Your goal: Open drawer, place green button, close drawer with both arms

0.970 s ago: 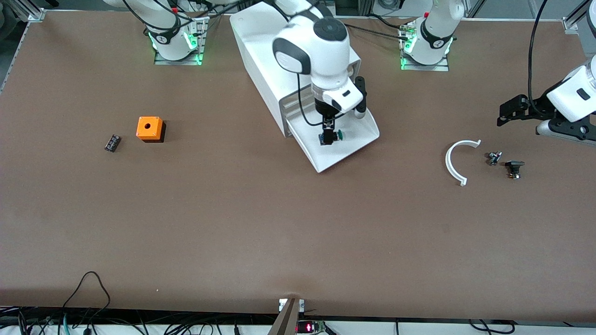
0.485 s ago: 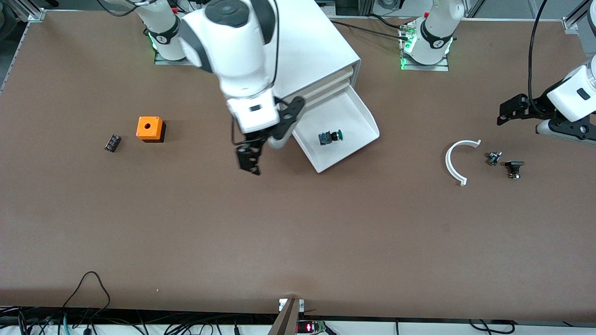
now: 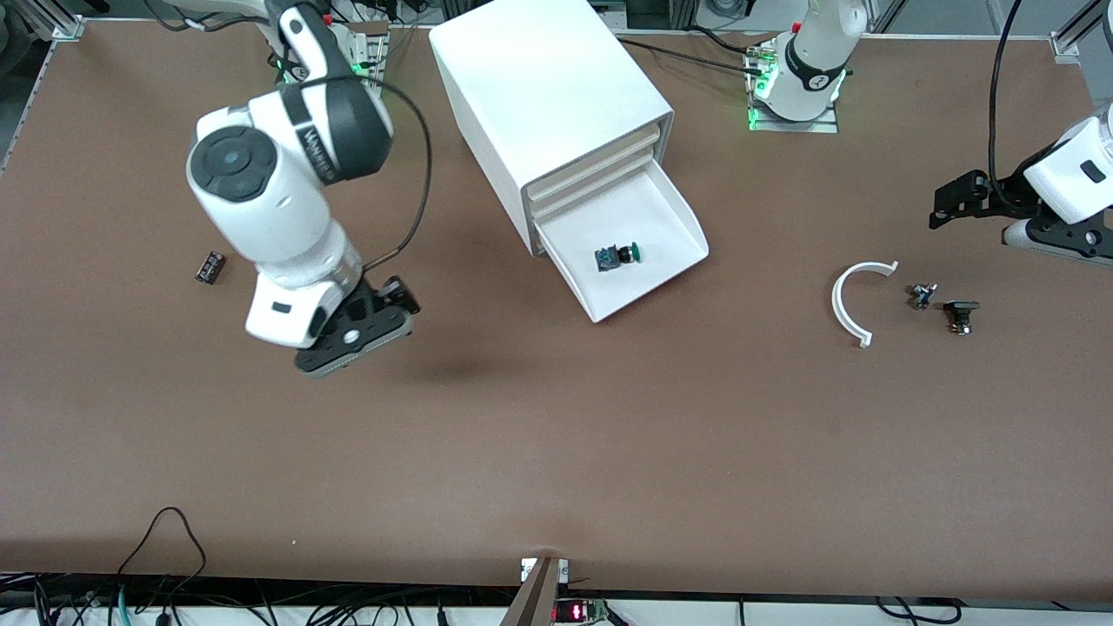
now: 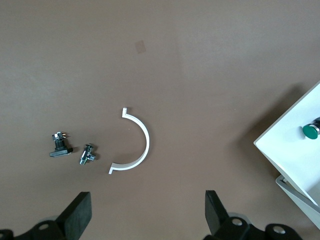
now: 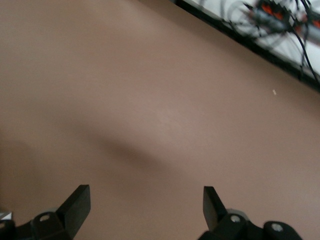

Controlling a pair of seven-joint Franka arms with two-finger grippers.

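The drawer (image 3: 669, 228), the lowest in the white cabinet (image 3: 548, 87), stands pulled out. The button (image 3: 617, 255) lies on its side in it, green cap toward the left arm's end; the cap (image 4: 311, 131) also shows in the left wrist view. My right gripper (image 5: 144, 206) hangs open and empty over bare table toward the right arm's end, well away from the drawer; in the front view its hand (image 3: 352, 335) shows there. My left gripper (image 3: 946, 209) waits open and empty above the table at the left arm's end, its fingers (image 4: 75, 218) wide apart.
A white half-ring (image 3: 852, 300) and two small metal and black parts (image 3: 923, 295) (image 3: 960, 314) lie near the left gripper. A small black part (image 3: 209, 266) lies beside the right arm. Cables run along the table's front edge (image 5: 260, 47).
The right arm has swung from over the drawer toward its own end of the table, leaving the button lying in the drawer. It now covers the orange cube. The left arm barely moved.
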